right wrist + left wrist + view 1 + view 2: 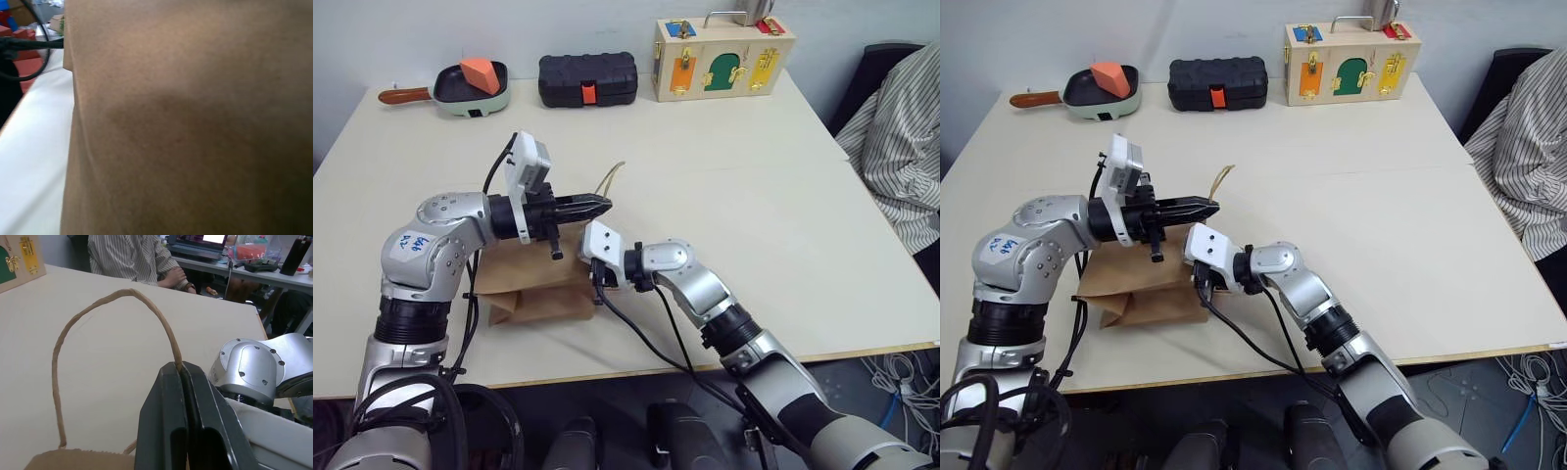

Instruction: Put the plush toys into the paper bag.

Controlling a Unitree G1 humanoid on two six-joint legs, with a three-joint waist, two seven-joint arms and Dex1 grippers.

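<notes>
Near the table's (754,225) front edge, the brown paper bag (533,284) lies under both arms. Pressed together, the left gripper (183,382) pinches one of the bag's twisted-cord handles (98,308), whose loop arches free above the tabletop. Whether the right gripper's fingers are spread cannot be told; they are hidden against the bag's side. Farther back, a small pan (470,88) holds an orange wedge block (480,72), beside a black ribbed case (587,80) and a wooden latch box (722,59).
</notes>
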